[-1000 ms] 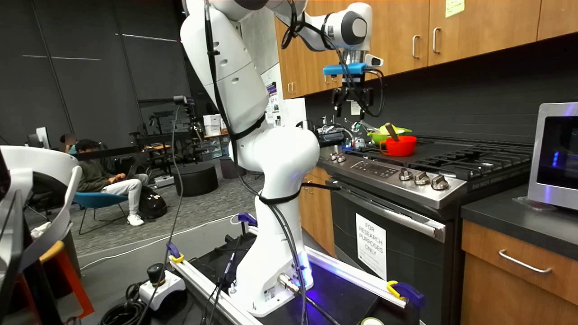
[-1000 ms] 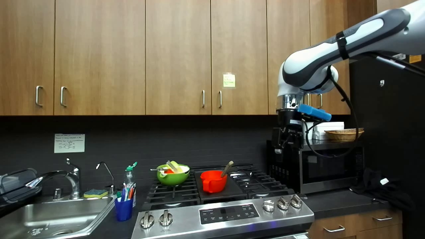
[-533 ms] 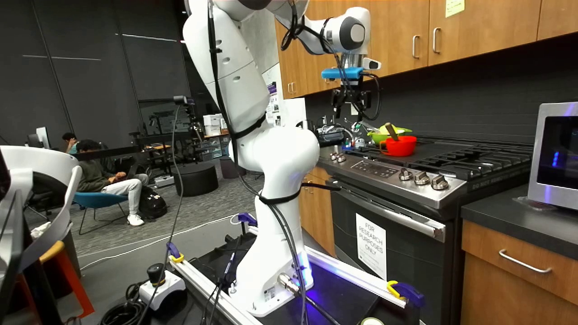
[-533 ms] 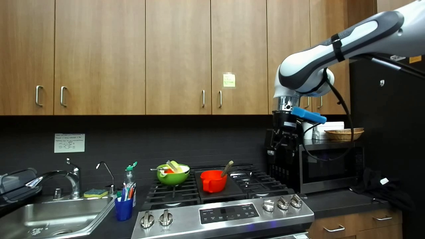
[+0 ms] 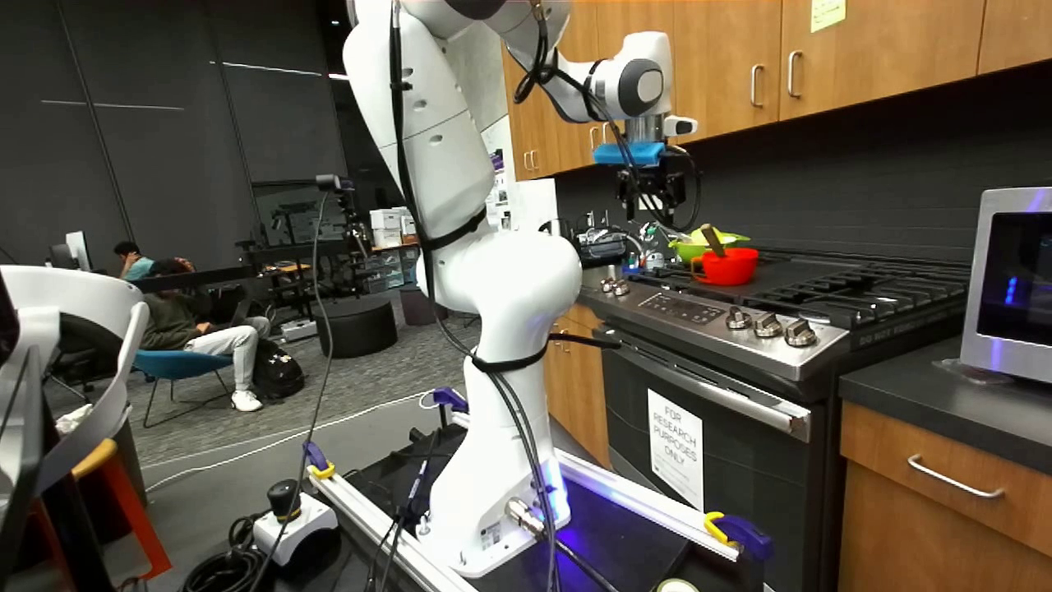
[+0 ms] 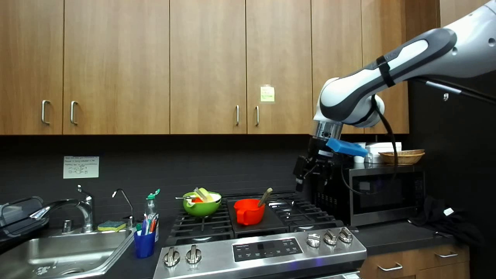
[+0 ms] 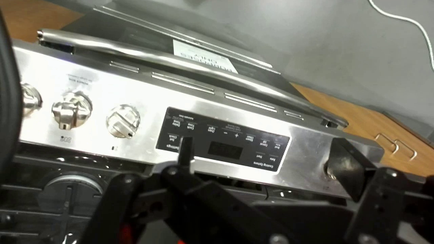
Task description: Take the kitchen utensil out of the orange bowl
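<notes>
The orange bowl [image 5: 727,267] [image 6: 250,212] is red-orange with a side handle and sits upright on the stove's middle plate in both exterior views. A kitchen utensil [image 5: 712,240] [image 6: 265,196] leans in it, its brown handle sticking up over the rim; its lower end is hidden inside. My gripper [image 5: 653,210] [image 6: 310,186] hangs above the bowl's height and apart from it, over the side toward the microwave in an exterior view. In the wrist view my gripper [image 7: 268,159] is open and empty, over the stove's control panel. A small red patch [image 7: 181,242] shows at the bottom edge there.
A green bowl [image 5: 686,249] [image 6: 201,208] with several items stands beside the orange bowl. The microwave [image 6: 387,193] is close behind my gripper in an exterior view. Wooden cabinets [image 6: 279,69] hang above the stove. Stove knobs [image 7: 123,121] line the front panel [image 7: 305,149].
My arm has come down and my gripper has moved left toward the orange bowl in an exterior view, tilting slightly. The bowls and the utensil have not moved.
</notes>
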### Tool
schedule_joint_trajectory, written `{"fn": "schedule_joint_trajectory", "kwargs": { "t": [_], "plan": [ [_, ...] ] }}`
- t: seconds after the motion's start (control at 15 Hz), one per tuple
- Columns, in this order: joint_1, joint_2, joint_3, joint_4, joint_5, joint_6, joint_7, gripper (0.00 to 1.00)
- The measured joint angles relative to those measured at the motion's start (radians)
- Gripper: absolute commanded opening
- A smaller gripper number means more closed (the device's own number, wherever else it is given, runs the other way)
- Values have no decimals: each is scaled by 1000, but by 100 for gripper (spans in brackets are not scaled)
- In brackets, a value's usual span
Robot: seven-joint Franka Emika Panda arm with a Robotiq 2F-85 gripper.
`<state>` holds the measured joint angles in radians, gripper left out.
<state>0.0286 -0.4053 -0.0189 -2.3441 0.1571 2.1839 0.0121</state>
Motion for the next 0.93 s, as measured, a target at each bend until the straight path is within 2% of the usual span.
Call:
{"fn": "schedule_joint_trajectory", "kwargs": {
  "t": [0.67,0.93],
  "plan": [
    [10,41,85,-84,-20,396,49,100],
    [-11,74,98,-92,-124,530,85,100]
  ]
}}
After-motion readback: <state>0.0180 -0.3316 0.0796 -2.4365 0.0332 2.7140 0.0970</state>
